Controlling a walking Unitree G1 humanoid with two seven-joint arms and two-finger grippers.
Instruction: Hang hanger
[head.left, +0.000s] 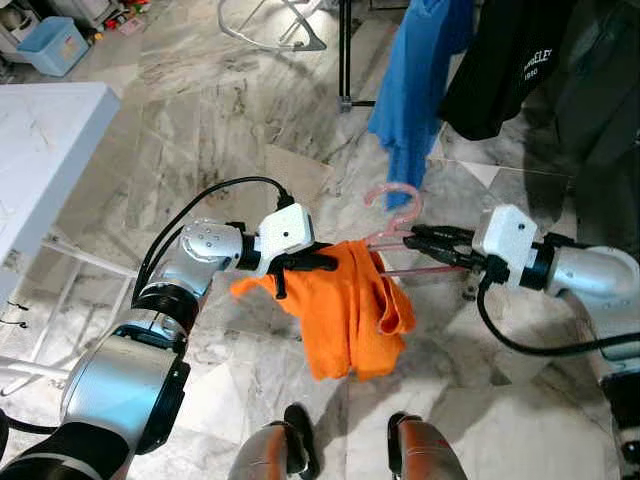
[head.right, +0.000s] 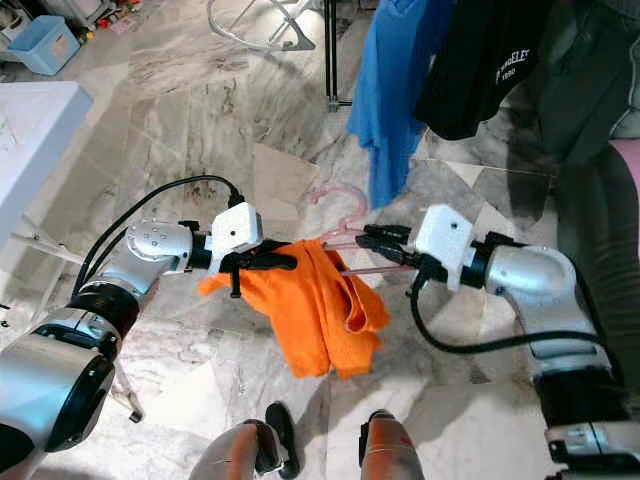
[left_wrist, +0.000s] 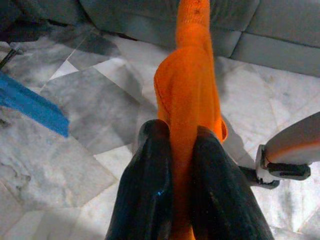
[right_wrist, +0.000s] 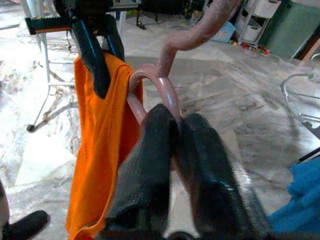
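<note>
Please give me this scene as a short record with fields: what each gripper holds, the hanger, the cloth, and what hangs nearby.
left gripper: shut on the orange cloth
right gripper: shut on the pink hanger
pink hanger: held above the marble floor, hook free, not yet hung
orange cloth: draped over the hanger, hanging down
nearby: blue garment and black garment hanging ahead

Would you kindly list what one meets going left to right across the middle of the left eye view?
White table → left gripper → orange cloth → pink hanger → right gripper.
</note>
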